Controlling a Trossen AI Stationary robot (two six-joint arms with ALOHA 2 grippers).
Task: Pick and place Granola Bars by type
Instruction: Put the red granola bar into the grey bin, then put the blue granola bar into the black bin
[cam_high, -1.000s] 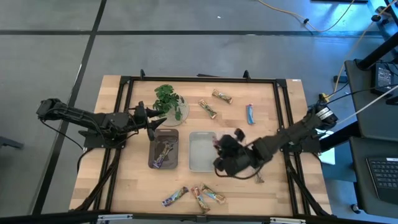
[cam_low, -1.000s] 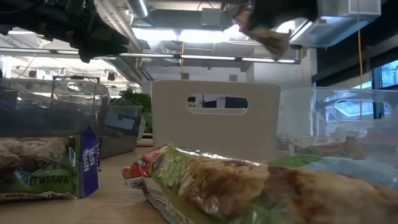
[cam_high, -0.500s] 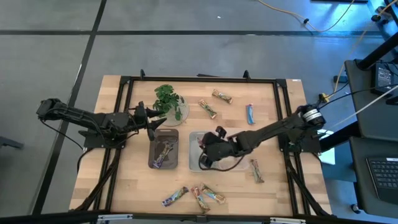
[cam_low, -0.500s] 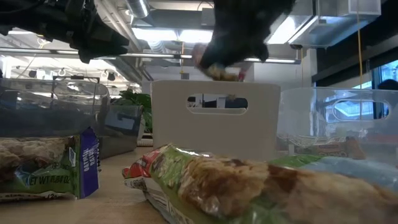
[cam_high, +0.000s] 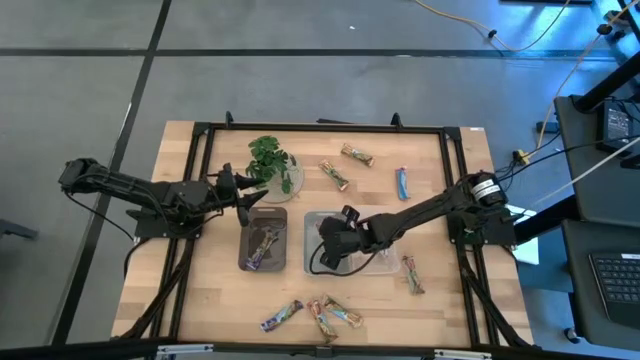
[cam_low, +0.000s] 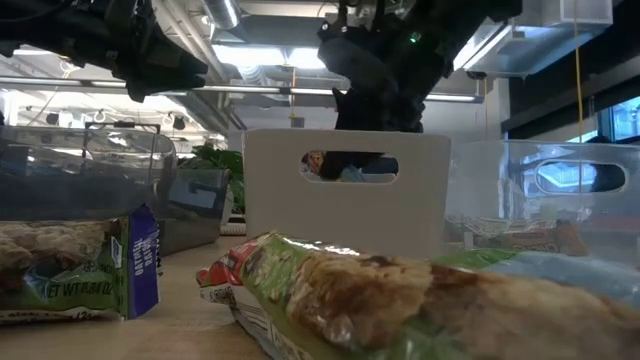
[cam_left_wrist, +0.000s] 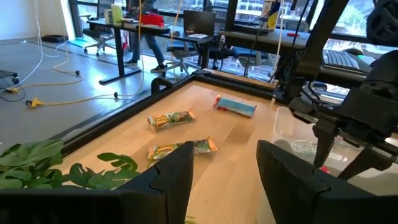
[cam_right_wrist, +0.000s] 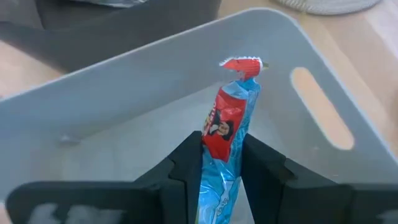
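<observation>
On the left of the pale wooden bench (cam_high: 200, 290), the left pincer (cam_high: 243, 203) hovers beside the leafy green plant on its round dish (cam_high: 271, 163), just above the far end of the dark grey rectangular bin (cam_high: 264, 238), which already holds a few wrapped bars. Its two dark fingers stand apart with nothing between them, as the left wrist view shows; this arm waits.

In the middle, the right pincer (cam_right_wrist: 219, 163) is lowered into the light grey rectangular bin with the slot handle (cam_right_wrist: 314, 106). It is clenched on a slim blue-and-red shiny wrapped granola bar (cam_right_wrist: 226, 134), held on end inside the bin's walls and, it seems, not yet resting on the floor.

The step in hand looks like the placing of this bar. The next move calls for the fingers to part so the bar drops flat, then a straight lift clear of the walls.

Other bars lie loose: a cluster at the near edge (cam_high: 320, 315), one tan bar (cam_high: 412, 274) beside the clear bin, and to the right at the far side a blue bar (cam_high: 402, 183).
</observation>
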